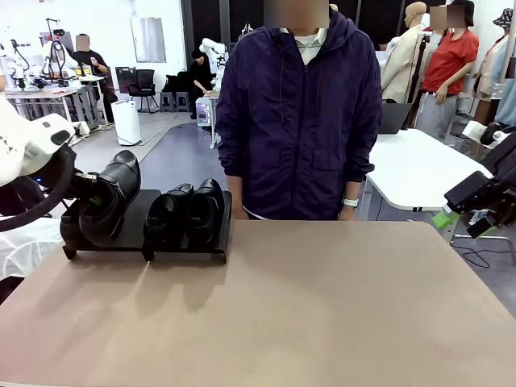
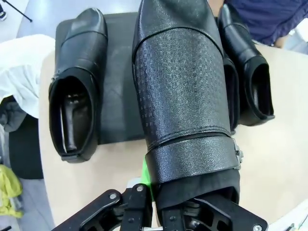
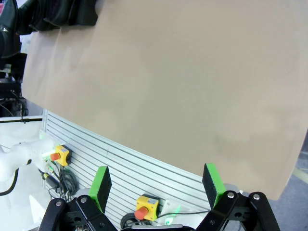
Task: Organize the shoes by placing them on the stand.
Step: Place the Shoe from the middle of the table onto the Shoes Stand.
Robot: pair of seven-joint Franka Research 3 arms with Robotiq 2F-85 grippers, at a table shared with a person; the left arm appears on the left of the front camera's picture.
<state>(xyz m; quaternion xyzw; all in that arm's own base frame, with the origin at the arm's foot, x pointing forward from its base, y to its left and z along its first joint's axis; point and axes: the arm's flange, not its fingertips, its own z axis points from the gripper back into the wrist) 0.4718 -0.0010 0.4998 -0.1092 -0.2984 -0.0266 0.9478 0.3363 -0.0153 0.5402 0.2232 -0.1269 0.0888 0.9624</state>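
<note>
Shoe (image 2: pixel 180 82) hangs clamped in our left gripper (image 2: pixel 151 185) over the stand's (image 2: pixel 118 96) free slot; our right gripper (image 3: pixel 156 185) gapes off-table.

I see glossy black leather on the shoes (image 2: pixel 77 86); the one held (image 2: pixel 180 82) has a fine embossed grain across its vamp. The stand (image 2: pixel 118 77) along the table's far left edge looks matt black. The table (image 1: pixel 322 306) is smooth, matt tan.
</note>
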